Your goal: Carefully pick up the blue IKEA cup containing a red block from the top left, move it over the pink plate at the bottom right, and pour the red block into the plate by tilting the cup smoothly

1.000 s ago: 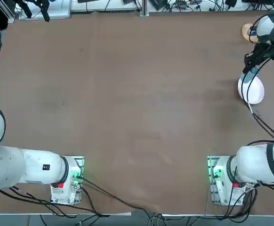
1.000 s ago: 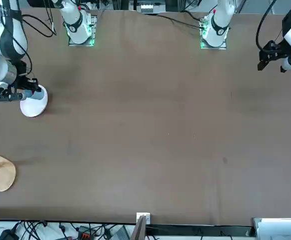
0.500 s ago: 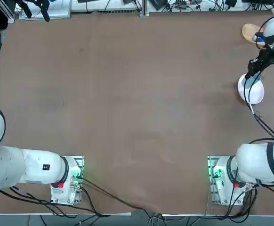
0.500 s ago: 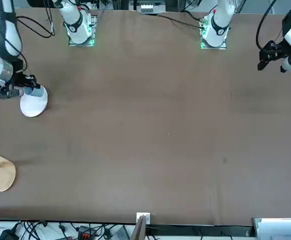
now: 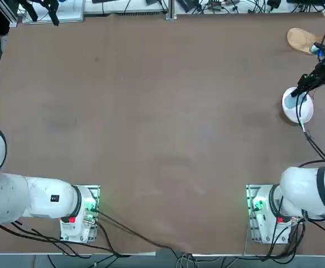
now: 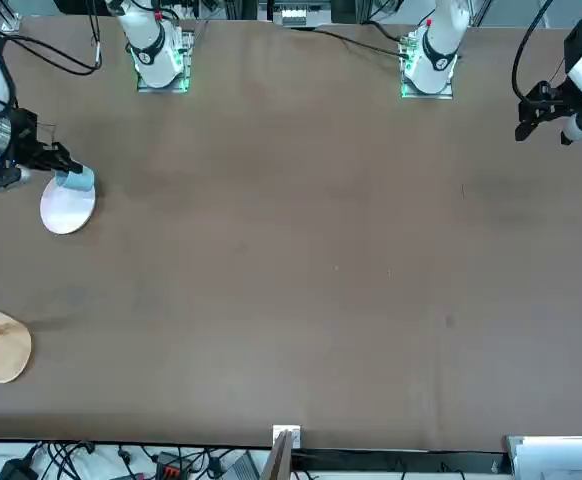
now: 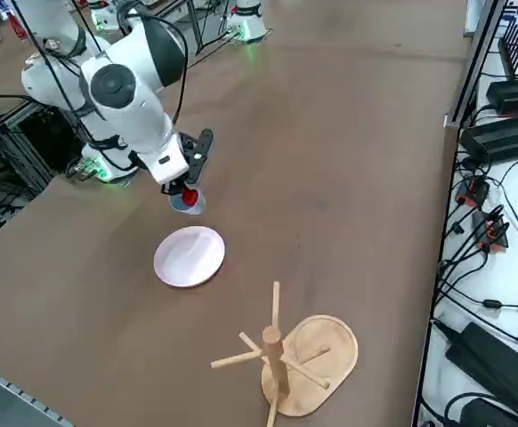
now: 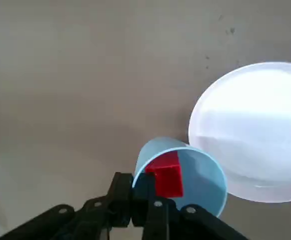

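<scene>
Right wrist view shows the right gripper [image 8: 153,192] clenched on the rim of the blue IKEA cup [image 8: 185,175], with the red block [image 8: 166,175] inside it, pressed against the wall nearest the fingers. The cup's base is hidden by its own rim. The pink plate [image 8: 255,130] lies just beside the cup, its far edge cut off by the frame. In the top view the cup [image 5: 292,102] sits at about 10 o'clock over the plate [image 5: 300,109], the gripper and cables covering most of it. From the right side the cup [image 7: 188,202] hangs above the table [image 7: 348,160], at roughly 12 o'clock from the plate [image 7: 189,256]; the block [image 7: 188,196] shows only as a red speck.
</scene>
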Controlling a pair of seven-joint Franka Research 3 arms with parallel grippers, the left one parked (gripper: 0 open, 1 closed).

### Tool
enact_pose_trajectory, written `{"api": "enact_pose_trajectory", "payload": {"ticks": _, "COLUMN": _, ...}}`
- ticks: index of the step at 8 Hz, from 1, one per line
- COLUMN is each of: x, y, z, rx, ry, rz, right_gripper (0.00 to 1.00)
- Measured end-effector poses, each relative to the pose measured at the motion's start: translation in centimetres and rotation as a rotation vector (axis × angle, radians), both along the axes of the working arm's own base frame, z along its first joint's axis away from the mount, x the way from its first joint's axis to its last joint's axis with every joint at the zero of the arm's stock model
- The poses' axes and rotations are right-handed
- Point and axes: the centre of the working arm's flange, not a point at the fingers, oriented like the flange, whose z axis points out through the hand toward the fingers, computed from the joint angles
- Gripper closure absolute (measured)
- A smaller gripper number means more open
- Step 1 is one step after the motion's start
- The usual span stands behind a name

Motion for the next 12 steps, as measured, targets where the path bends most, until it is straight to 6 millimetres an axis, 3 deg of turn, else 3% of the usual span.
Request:
{"api": "enact_pose_trajectory", "payload": {"ticks": 5, "x": -0.5, "y": -5.6, "z": 0.4, "rx": 0.277, "ry": -0.035, "rz": -0.005, "right_gripper": 0.97}}
{"api": "enact_pose_trajectory", "payload": {"ticks": 9, "x": -0.4, "y": -7.5, "z": -3.7, "rx": 0.388, "ry": -0.05, "rz": -0.024, "right_gripper": 0.97}}
{"api": "enact_pose_trajectory", "payload": {"ticks": 12, "x": -1.4, "y": -8.3, "z": -5.1, "rx": 0.455, "ry": 0.011, "rz": -0.132, "right_gripper": 0.97}}
